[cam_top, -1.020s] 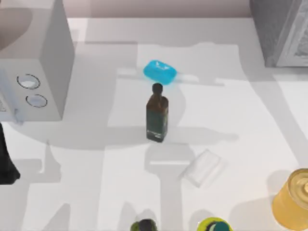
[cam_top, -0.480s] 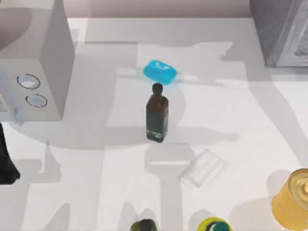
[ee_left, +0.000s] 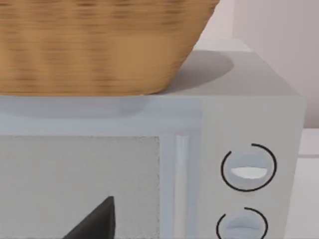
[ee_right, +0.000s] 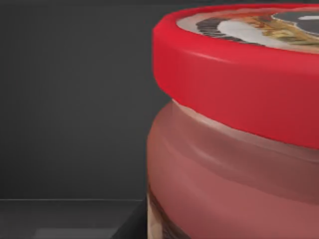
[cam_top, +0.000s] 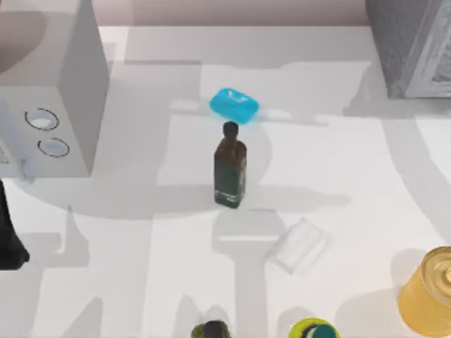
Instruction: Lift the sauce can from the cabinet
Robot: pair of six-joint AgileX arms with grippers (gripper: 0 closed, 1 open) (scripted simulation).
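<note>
While sauce can (ee_right: 234, 124) looms cut off against dark cabinet (ee_right: 75, 99) interior, right claw state cannot tell.

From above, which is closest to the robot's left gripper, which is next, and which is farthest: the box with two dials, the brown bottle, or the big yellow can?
Measured from the left gripper at the far left of the top view:
1. The box with two dials, on the left side, right beside the gripper.
2. The brown bottle, standing in the middle.
3. The yellow can, at the far right edge.

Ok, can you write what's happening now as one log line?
stage: reaching | sauce can: close before right wrist camera, against dark cabinet interior | left arm: parked by dial box
</note>
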